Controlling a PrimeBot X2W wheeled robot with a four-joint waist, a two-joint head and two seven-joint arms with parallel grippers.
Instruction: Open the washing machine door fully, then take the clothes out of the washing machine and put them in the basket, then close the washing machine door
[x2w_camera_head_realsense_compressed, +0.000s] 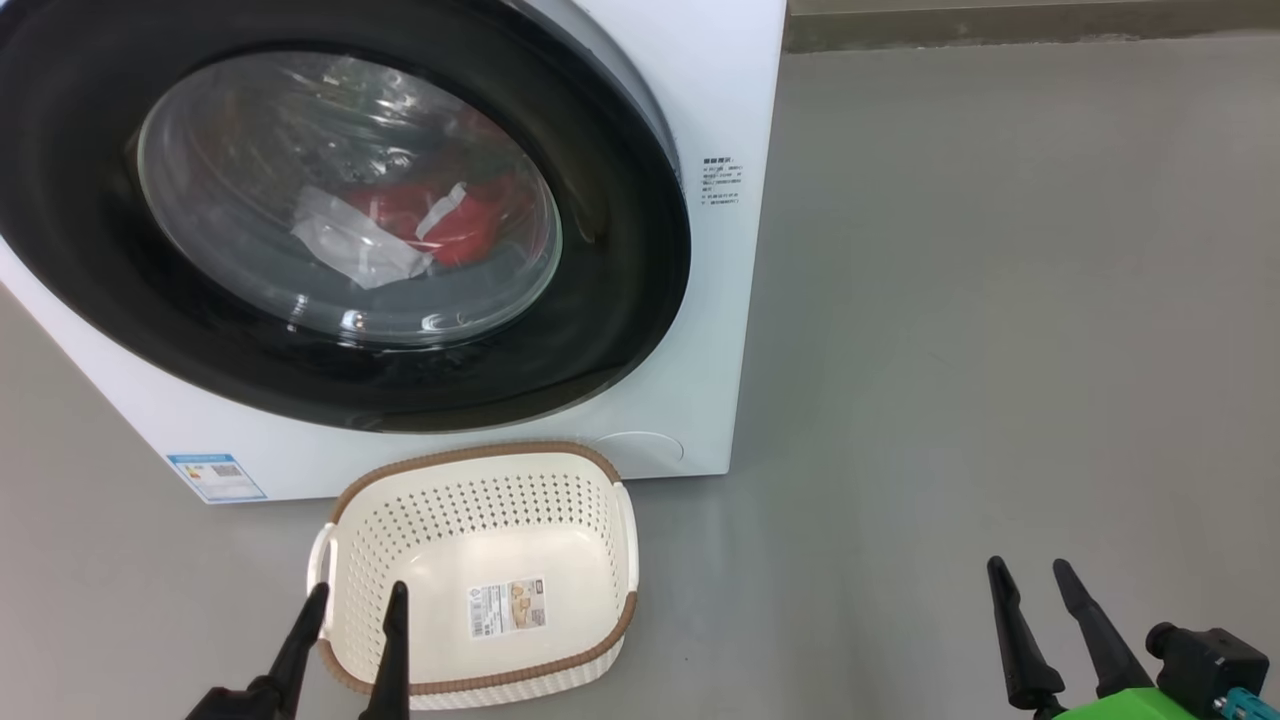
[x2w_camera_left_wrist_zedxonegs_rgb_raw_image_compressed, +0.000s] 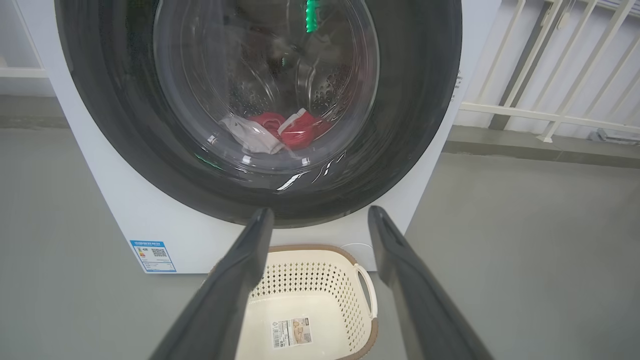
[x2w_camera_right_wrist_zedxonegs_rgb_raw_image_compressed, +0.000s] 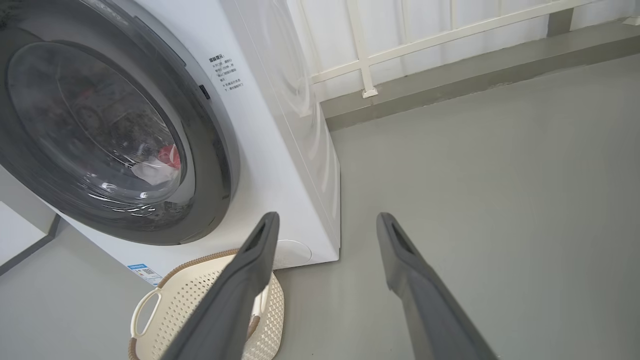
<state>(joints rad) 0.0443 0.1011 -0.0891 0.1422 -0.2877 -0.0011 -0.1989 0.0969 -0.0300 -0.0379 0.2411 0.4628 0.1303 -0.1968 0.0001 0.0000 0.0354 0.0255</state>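
**Progress nil by the look of it**

The washing machine door (x2w_camera_head_realsense_compressed: 620, 300) sits closed on the washing machine (x2w_camera_head_realsense_compressed: 720, 100), red and white clothes (x2w_camera_head_realsense_compressed: 440, 215) heaped behind its glass (x2w_camera_head_realsense_compressed: 250, 150). At six o'clock below it, the basket (x2w_camera_head_realsense_compressed: 480, 455) stands on the floor (x2w_camera_head_realsense_compressed: 950, 350) holding just its label (x2w_camera_head_realsense_compressed: 508, 605). Left gripper (x2w_camera_head_realsense_compressed: 359, 592) at seven o'clock and right gripper (x2w_camera_head_realsense_compressed: 1028, 565) at five are both spread, grasping nothing.

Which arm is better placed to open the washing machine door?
Probably right: the right gripper, open, is on the side of the washing machine door's grey recess; the left gripper hangs over the basket.
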